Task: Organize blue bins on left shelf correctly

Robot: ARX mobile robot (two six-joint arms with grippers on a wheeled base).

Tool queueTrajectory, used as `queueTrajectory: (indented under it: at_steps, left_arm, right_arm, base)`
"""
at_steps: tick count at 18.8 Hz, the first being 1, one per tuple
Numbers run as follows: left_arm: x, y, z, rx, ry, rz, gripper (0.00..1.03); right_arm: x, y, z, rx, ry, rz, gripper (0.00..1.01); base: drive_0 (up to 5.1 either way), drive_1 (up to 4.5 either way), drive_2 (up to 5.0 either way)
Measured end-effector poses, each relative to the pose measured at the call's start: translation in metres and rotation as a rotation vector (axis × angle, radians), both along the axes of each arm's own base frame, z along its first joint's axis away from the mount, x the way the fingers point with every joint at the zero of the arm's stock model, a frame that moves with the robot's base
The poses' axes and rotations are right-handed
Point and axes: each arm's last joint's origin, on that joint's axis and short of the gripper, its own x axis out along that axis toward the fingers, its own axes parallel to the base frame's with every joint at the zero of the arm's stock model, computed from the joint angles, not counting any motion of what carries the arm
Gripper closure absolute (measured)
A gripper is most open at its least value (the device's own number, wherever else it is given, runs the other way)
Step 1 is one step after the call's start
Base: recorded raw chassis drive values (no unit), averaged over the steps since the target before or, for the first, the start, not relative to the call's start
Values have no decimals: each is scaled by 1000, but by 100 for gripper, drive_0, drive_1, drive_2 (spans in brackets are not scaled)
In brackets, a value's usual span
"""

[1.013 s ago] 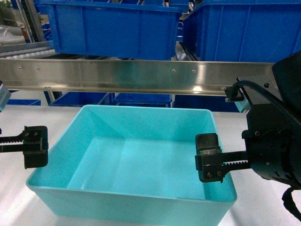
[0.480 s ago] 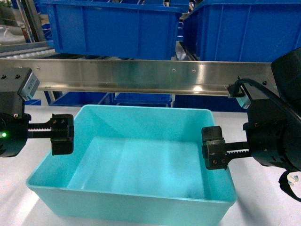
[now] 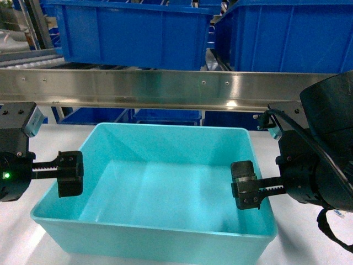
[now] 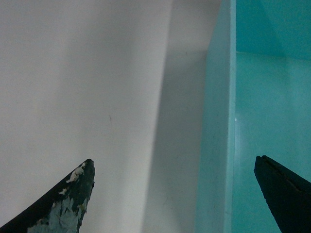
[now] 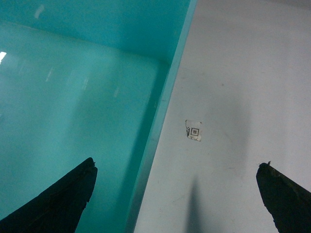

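Observation:
The light turquoise bin [image 3: 160, 187] sits open and empty on the white table, below the left shelf's steel front rail [image 3: 165, 88]. My left gripper [image 3: 39, 168] is open and straddles the bin's left wall [image 4: 216, 145], with one finger [image 3: 70, 173] inside the tub. In the left wrist view the gripper [image 4: 174, 162] touches nothing. My right gripper [image 3: 278, 185] is open too and straddles the right wall [image 5: 155, 131], one finger [image 3: 245, 185] inside. The right wrist view shows that gripper [image 5: 177, 165] with its other fingertip over the bare table.
Dark royal-blue ribbed bins [image 3: 132, 33] [image 3: 281, 33] stand on the shelf level above the rail, and more [image 3: 165, 116] show beneath it. A small square printed sticker [image 5: 193, 130] lies on the white table [image 5: 233, 73] just right of the turquoise bin.
My left gripper has come in from the left, over the bin's left wall, then dropped lower. The right gripper shifted slightly and came down. The bin has not moved.

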Motion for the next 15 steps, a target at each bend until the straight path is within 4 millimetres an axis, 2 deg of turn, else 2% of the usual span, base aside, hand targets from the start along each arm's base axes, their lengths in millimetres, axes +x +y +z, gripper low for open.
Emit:
queueTrajectory:
  at_steps: [4,11,15]
  left_arm:
    - [1,-3,-15,1,49,-9,5]
    - [3,-8,-14,27,55,-16,5]
    - [3,-9,-14,28,55,-18,42]
  right_arm:
    - [2,0,-7,-8,15,-5,3]
    - [4,-3,-5,-11,2,-9,4]
    - [4,-3,-5,-10,2,-6,43]
  base:
    - [0,0,0]
    - [0,0,0]
    - [0,0,0]
